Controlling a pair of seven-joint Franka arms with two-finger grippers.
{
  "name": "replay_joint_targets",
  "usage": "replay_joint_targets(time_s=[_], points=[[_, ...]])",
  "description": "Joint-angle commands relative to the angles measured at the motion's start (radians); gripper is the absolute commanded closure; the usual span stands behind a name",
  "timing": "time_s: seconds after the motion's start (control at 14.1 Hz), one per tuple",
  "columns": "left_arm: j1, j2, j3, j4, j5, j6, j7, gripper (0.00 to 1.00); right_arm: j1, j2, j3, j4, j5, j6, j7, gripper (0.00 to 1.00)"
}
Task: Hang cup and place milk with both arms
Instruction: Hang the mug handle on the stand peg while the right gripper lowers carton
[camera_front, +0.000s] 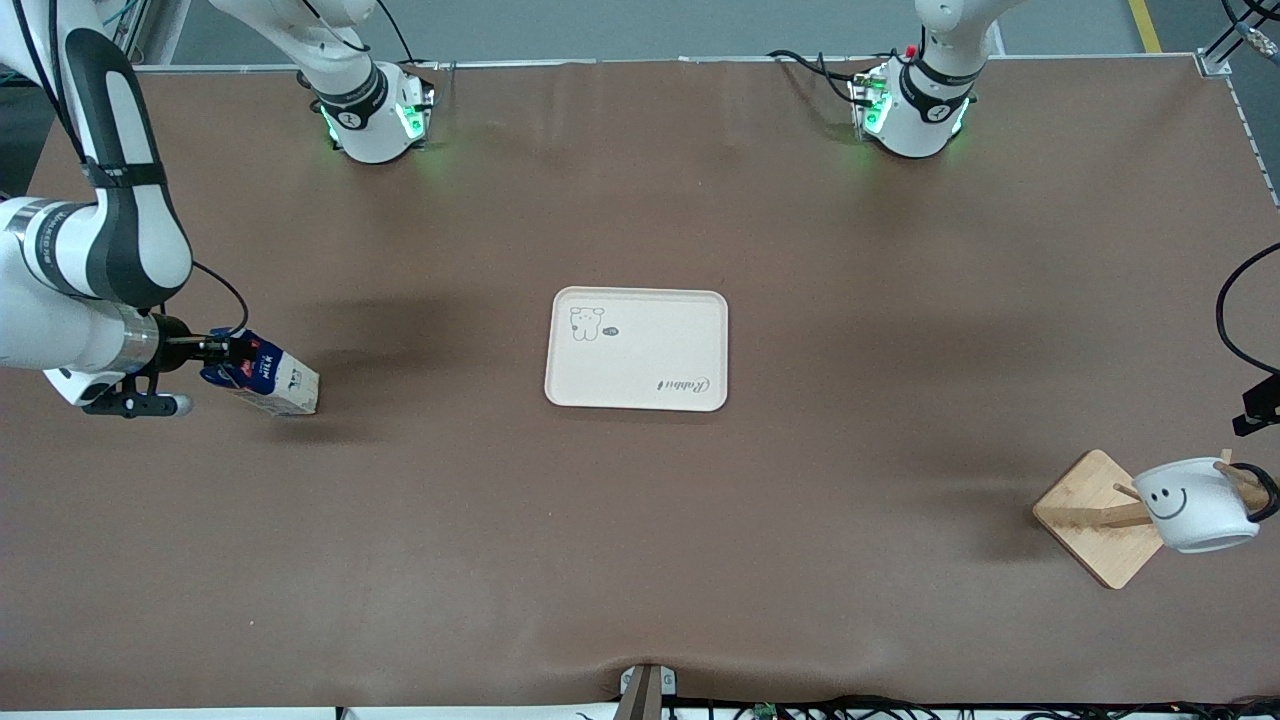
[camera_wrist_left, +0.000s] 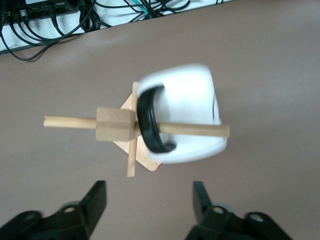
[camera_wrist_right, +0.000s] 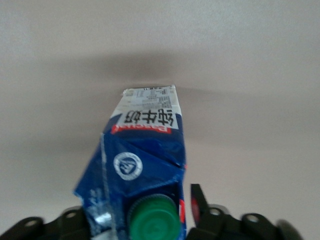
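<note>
At table centre lies a tray (camera_front: 637, 348). Toward the left arm's end, the cup (camera_front: 1196, 504) hangs on a rack (camera_front: 1098, 518), left gripper (camera_wrist_left: 149, 207) open above. Right gripper (camera_front: 222, 350) is open around the upright milk (camera_front: 263, 378) toward the right arm's end.

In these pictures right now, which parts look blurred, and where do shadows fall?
Left wrist view: the cup on the wooden rack has smeared edges. Right wrist view: the green cap is soft, the milk label print sharper, with a broad shadow on the table above it. Front view: soft arm shadows darken the brown table; the tray stays evenly lit.
</note>
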Motion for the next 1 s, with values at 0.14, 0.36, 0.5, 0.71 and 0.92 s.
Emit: replay_joint_targets(time_s=[0.14, 0.36, 0.5, 0.71, 0.92], points=[[-0.002, -0.048, -0.029, -0.001, -0.012, -0.048, -0.149, 0.00, 0.004, -0.002, 0.014, 0.109, -0.019, -0.131, 0.007, 0.00], [-0.003, -0.082, -0.079, -0.002, -0.003, -0.132, -0.322, 0.00, 0.028, 0.019, 0.018, 0.186, -0.011, -0.132, 0.006, 0.00], [-0.003, -0.103, -0.122, -0.002, 0.002, -0.183, -0.450, 0.00, 0.043, 0.048, 0.019, 0.346, -0.001, -0.164, 0.000, 0.00], [-0.003, -0.125, -0.193, -0.002, 0.005, -0.232, -0.632, 0.00, 0.066, 0.079, 0.018, 0.581, -0.014, -0.202, 0.006, 0.00], [-0.003, -0.138, -0.247, 0.002, 0.034, -0.237, -0.699, 0.00, 0.109, 0.041, 0.018, 0.683, -0.028, -0.359, 0.010, 0.00]])
